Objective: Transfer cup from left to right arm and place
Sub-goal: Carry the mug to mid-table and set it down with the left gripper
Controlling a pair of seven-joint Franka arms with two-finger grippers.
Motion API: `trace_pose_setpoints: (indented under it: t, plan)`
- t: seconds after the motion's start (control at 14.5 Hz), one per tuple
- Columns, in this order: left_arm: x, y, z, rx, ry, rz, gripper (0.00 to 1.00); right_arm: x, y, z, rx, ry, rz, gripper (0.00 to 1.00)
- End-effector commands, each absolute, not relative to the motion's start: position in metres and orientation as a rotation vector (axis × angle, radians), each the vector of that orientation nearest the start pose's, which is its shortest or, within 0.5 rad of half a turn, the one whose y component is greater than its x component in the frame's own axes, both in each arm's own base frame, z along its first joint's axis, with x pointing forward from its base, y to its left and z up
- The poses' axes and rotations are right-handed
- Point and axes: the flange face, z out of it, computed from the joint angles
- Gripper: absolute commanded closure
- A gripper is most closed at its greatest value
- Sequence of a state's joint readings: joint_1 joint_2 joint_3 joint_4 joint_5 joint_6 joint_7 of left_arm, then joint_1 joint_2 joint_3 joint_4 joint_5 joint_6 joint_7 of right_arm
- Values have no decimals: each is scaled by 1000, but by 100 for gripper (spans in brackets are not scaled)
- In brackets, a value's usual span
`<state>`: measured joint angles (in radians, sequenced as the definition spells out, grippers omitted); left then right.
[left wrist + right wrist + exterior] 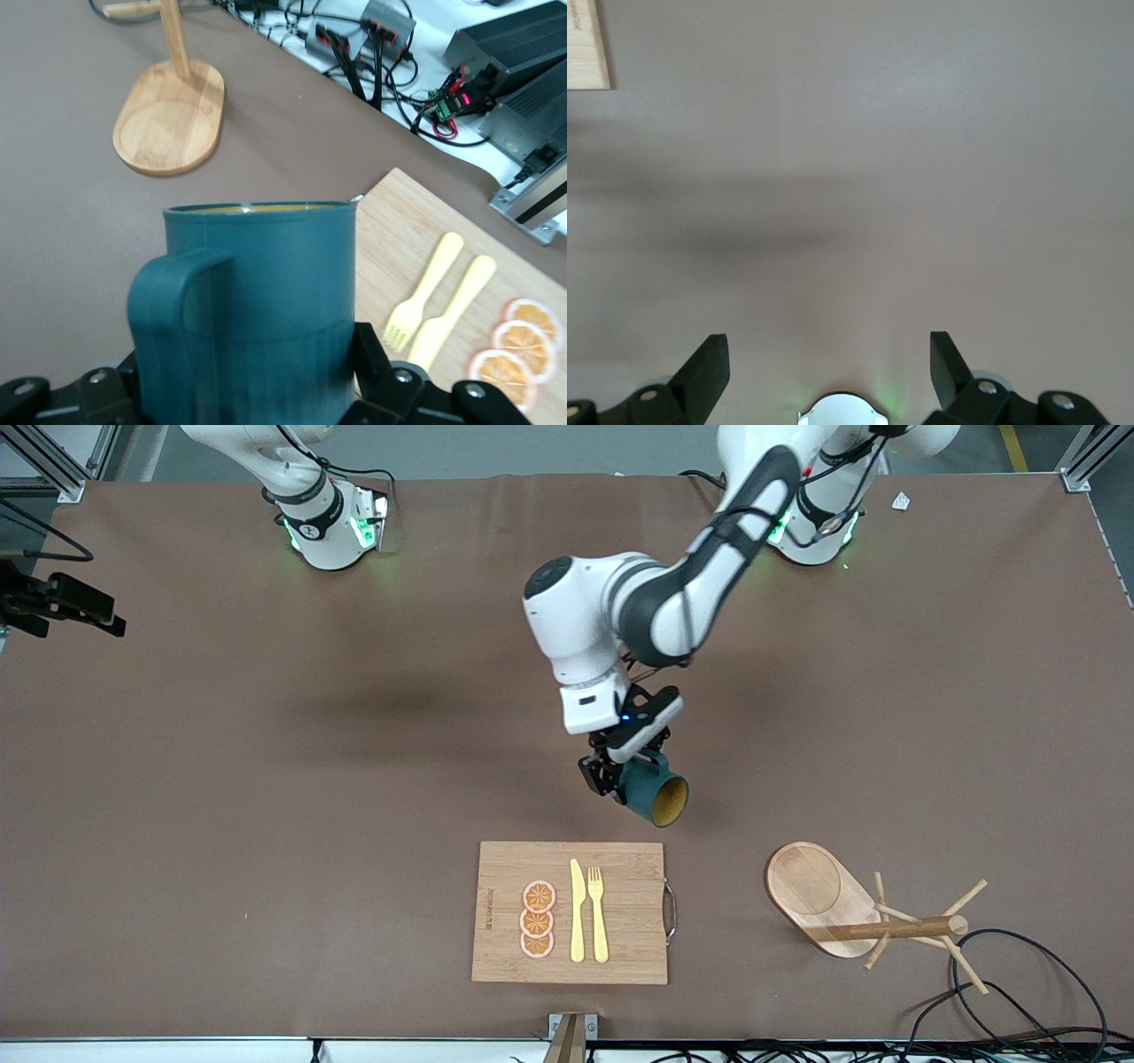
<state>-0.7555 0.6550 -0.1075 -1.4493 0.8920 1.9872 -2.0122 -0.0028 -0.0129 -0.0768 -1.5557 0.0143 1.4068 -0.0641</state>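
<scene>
Cup (pixel 657 794), dark teal with an ochre inside, hangs in the air tilted on its side, its open mouth turned toward the front camera, over the bare brown surface (pixel 266 779) just short of the cutting board (pixel 620 948). The left pincer (pixel 611 772) is closed around the cup's base end, with the handle showing in the left wrist view (pixel 168 301) and the dark fingers (pixel 376 372) pressed against the cup's sides. On the board lie three orange slices (pixel 538 919) in a row, with a yellow knife (pixel 577 911) and a yellow fork (pixel 598 912) beside them. A wooden peg rack (pixel 850 908) on an oval base stands toward the left arm's end of the surface, about level with the board. The right pincer (pixel 830 367) waits spread wide and holds nothing, over bare surface near the right arm's base; it shows at the left edge of the front view.
</scene>
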Motion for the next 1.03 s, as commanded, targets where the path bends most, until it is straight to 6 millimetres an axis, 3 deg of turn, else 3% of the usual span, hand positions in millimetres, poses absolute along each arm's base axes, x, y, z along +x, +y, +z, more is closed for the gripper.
trace_pose_setpoints:
  t: [0.0,0.21,0.34,0.48,0.69,0.96]
  plan:
    - [491,-527,272,-2478,-904,-1220,31,548,-51,606,-3105,58,219,0]
    - [464,-543,230,-2408,-817,-1385,31,562,-56,586,-3106,66,233,0]
    - [449,-545,189,-2330,-707,-1499,31,572,-60,570,-3104,67,240,0]
    - [434,-548,147,-2289,-657,-1612,31,585,-68,552,-3112,-56,229,0]
    - [419,-550,117,-2257,-592,-1686,30,590,-70,540,-3099,-107,225,0]
    - [398,-558,94,-2265,-488,-1709,26,595,-59,519,-3090,167,260,0]
